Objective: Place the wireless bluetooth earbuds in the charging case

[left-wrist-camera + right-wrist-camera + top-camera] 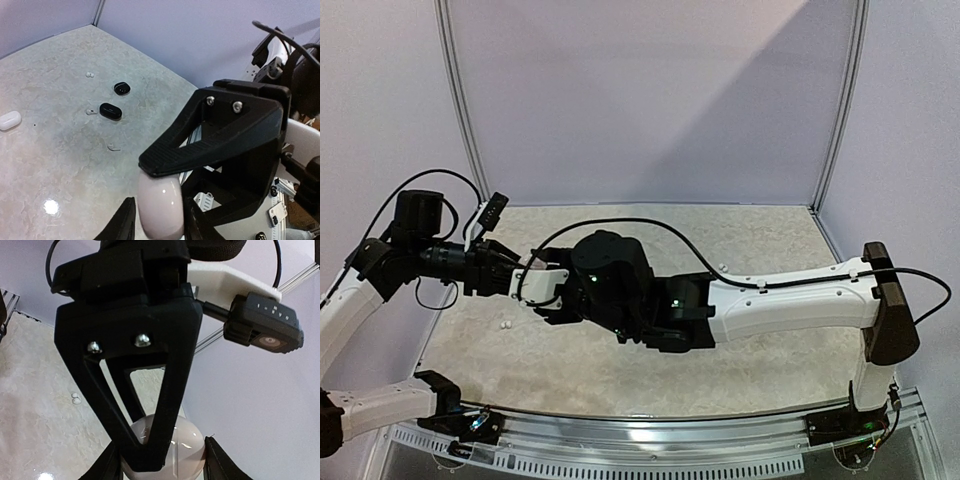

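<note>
A glossy white charging case (159, 207) hangs in the air above the table between both grippers. My left gripper (160, 222) has its two fingers close against the case's sides, and a black finger (210, 150) of the right gripper lies across its top. In the right wrist view the same charging case (187, 447) sits between the fingers of my right gripper (162, 462), crossed by a left finger (150, 390). From above, the grippers meet at the table's left (545, 288). Tiny white earbuds lie loose on the table (90, 75) (114, 147) (504, 326).
Two black oval cases (121, 88) (110, 110) lie on the marbled table (60, 170), with a white earbud (91, 111) beside one. Another white case (9, 120) rests at the left. White walls enclose the back and sides.
</note>
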### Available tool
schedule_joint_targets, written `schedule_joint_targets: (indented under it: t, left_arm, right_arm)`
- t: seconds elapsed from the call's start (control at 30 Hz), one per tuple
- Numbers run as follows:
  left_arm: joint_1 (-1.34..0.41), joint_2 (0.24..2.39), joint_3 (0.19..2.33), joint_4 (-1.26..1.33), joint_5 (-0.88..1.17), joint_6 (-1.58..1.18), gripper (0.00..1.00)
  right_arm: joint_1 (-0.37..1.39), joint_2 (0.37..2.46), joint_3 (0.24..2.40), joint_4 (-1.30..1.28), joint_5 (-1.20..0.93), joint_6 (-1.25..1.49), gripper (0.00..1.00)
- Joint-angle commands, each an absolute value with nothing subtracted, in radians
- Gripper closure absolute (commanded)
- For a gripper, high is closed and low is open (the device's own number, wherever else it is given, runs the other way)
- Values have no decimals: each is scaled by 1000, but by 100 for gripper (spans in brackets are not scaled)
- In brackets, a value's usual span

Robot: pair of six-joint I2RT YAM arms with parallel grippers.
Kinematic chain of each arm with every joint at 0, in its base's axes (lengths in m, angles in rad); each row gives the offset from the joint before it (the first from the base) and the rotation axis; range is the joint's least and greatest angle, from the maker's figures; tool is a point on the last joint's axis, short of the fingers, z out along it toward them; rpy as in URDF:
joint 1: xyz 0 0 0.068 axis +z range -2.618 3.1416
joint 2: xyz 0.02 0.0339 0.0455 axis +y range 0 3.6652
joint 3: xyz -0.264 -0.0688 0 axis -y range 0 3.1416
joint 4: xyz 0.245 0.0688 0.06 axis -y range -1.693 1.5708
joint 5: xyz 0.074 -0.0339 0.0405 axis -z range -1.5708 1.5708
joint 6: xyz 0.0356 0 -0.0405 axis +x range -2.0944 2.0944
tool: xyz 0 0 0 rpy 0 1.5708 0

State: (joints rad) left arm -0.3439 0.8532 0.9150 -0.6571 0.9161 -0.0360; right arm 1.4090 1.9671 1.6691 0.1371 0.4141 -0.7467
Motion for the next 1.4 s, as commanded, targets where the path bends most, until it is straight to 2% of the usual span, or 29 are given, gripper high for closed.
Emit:
schedule_joint_targets:
  t: [0.0, 0.07, 0.13, 0.17, 0.23, 0.27, 0.33, 0.37, 0.47, 0.6, 0.73, 0.87, 1.03, 1.3, 1.37]
  left_arm:
    - [-384, 865, 897, -646, 935, -58, 81]
    - [-385, 860, 902, -637, 927, -65, 98]
    - [-386, 854, 910, -634, 916, -61, 100]
    - [-386, 849, 913, -634, 912, -55, 100]
    - [-386, 838, 916, -634, 906, -35, 100]
    - [-387, 831, 916, -631, 901, -18, 100]
    - [-386, 814, 914, -627, 894, 44, 100]
    - [-387, 805, 914, -627, 892, 84, 100]
    - [-387, 786, 917, -652, 903, 239, 100]
    - [-393, 761, 903, -656, 942, 331, 100]
    - [-420, 743, 888, -661, 952, 368, 100]
    - [-464, 729, 884, -667, 940, 395, 100]
    - [-507, 721, 881, -677, 923, 401, 100]
    - [-557, 721, 874, -667, 892, 367, 100]
    - [-569, 721, 876, -662, 886, 359, 100]
  right_arm:
    - [1419, 1945, 1709, 173, 423, -752, 70]
    - [1418, 1946, 1709, 171, 429, -751, 70]
    - [1418, 1947, 1709, 168, 438, -747, 67]
    - [1418, 1945, 1709, 168, 452, -744, 62]
    - [1418, 1944, 1707, 169, 491, -729, 47]
    - [1418, 1940, 1706, 161, 506, -709, 30]
    - [1415, 1921, 1710, 96, 492, -669, 6]
    - [1409, 1906, 1716, 33, 448, -622, 2]
    - [1364, 1834, 1730, -185, 178, -480, 1]
    - [1292, 1762, 1705, -307, -193, -268, 1]
    - [1272, 1763, 1698, -304, -331, -161, 6]
    - [1256, 1803, 1708, -264, -344, -70, 16]
    - [1240, 1846, 1763, -261, -425, -5, 40]
    - [1240, 1881, 1793, -284, -462, -5, 63]
    - [1240, 1889, 1800, -286, -473, -5, 72]
